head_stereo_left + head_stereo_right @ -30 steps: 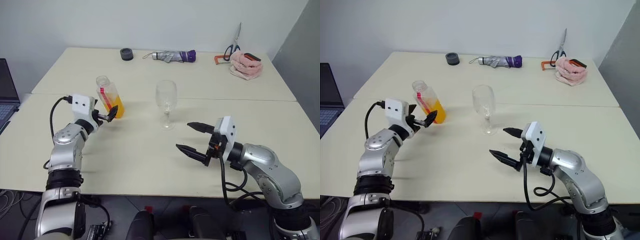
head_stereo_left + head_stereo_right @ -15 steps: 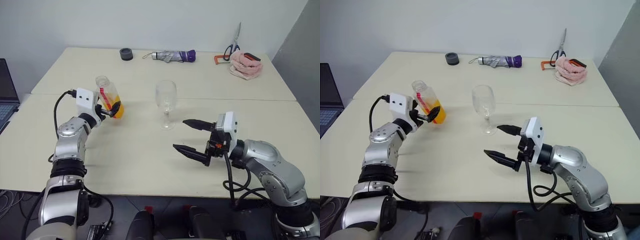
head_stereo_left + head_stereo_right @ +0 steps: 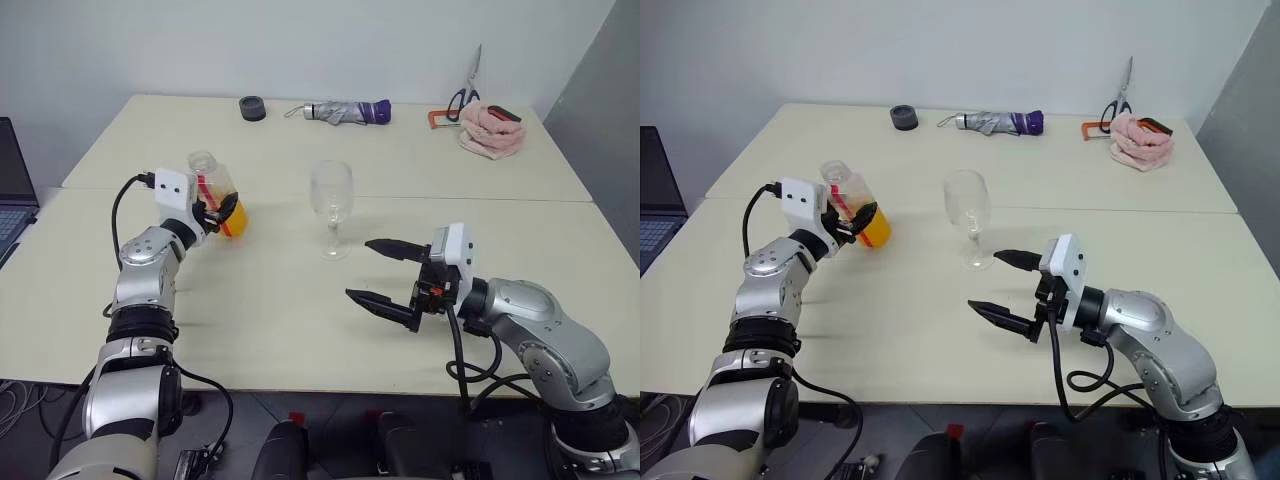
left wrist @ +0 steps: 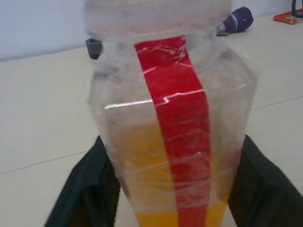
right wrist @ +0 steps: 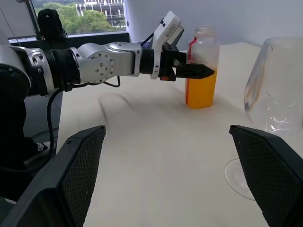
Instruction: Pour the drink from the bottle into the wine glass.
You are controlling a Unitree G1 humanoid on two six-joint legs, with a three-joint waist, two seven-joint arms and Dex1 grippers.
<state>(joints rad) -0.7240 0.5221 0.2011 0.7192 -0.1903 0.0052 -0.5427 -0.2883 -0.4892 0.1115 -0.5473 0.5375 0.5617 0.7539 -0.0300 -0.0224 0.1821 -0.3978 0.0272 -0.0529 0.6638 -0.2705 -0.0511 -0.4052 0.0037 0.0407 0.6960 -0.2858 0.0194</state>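
Gripping the bottle (image 3: 218, 187) low on its squarish body, the left gripper (image 3: 854, 223) has its two black fingers (image 4: 87, 189) drawn in against opposite walls, one on each side of the red label strip. The hold sits at the level of the drink (image 5: 200, 88), which fills only the lower part, so I judge the grip is placed low to leave the neck free for tipping. No cap shows on the mouth. The bottle stands on the table (image 3: 300, 300), not yet lifted.

The right gripper (image 3: 385, 272) hangs spread wide and empty, with the wine glass (image 3: 332, 205) upright just beyond its fingertips, its foot on the table. It looks poised to steady the stem while the pour comes from the bottle side.
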